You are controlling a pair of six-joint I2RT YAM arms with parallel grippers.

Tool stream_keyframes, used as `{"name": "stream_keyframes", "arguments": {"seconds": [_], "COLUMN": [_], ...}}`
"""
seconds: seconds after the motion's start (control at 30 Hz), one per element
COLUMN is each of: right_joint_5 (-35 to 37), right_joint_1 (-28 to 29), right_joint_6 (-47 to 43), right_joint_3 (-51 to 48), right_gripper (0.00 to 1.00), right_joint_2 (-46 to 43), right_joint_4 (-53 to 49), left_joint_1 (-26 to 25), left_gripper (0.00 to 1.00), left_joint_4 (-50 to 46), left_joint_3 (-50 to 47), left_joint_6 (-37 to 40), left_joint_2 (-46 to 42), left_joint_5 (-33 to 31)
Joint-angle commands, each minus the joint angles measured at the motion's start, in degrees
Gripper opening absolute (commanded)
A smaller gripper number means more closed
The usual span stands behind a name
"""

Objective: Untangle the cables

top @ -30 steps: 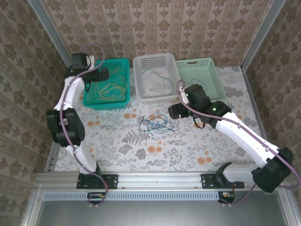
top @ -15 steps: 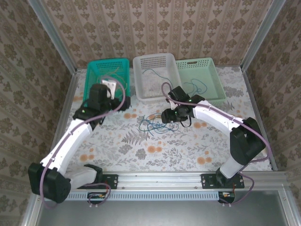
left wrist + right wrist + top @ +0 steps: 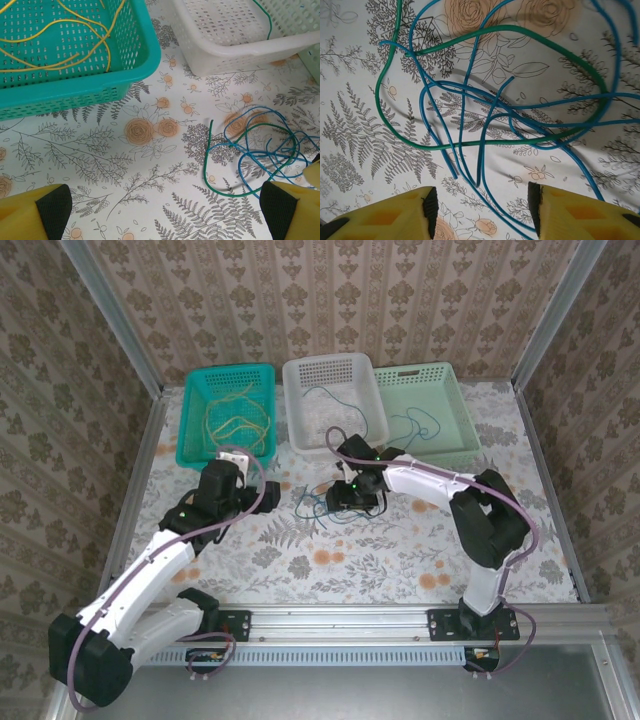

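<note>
A tangle of blue and dark green cables [image 3: 322, 506] lies on the floral table in front of the white basket. My right gripper [image 3: 352, 498] hangs right over the tangle, pointing down. In the right wrist view the right gripper [image 3: 482, 207] is open, and a few strands of the blue cable [image 3: 492, 135] run between its fingers without being pinched. A green cable [image 3: 485, 145] loops across them. My left gripper [image 3: 165, 212] is wide open and holds nothing, well above the table just left of the tangle [image 3: 255, 145]. Yellow cables [image 3: 235, 420] lie in the teal basket.
Three baskets stand along the back: teal [image 3: 190, 445], white [image 3: 330, 447] with a thin green strand [image 3: 335, 400], and pale green [image 3: 455, 447] with a blue strand [image 3: 415, 425]. In the left wrist view the teal basket [image 3: 100, 85] and white basket [image 3: 240, 47] are just ahead.
My left arm has swung out from the teal basket to above the table left of the tangle. My right gripper has slid left onto the tangle and its jaws have narrowed.
</note>
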Motion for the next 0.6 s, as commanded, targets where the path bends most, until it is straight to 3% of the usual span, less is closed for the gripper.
{"name": "stream_keyframes", "arguments": {"seconds": [0.0, 0.13, 0.27, 0.37, 0.57], "right_joint_5": [0.1, 2.1, 4.5, 6.3, 5.8], "right_joint_1": [0.6, 0.6, 0.6, 0.6, 0.7], "right_joint_6": [1.0, 1.0, 0.3, -0.5, -5.0], "right_joint_3": [2.2, 3.0, 2.4, 1.5, -1.5], "right_gripper": [0.49, 0.3, 0.18, 0.0, 0.0], "right_joint_2": [1.5, 2.9, 1.1, -1.7, -11.0], "right_joint_4": [1.0, 0.9, 1.1, 1.1, 0.6], "left_joint_1": [-0.3, -0.3, -0.3, -0.3, -0.3], "left_gripper": [1.0, 1.0, 1.0, 1.0, 1.0], "left_joint_4": [0.3, 0.1, -0.2, 0.0, 0.6], "left_joint_3": [-0.8, -1.0, -1.2, -1.2, -1.3], "left_joint_6": [-1.7, -1.7, -1.5, -1.4, -1.5], "left_joint_2": [-0.4, -0.5, -0.8, -0.7, 0.0], "left_joint_5": [-1.1, -1.1, -1.1, -1.2, -0.3]}}
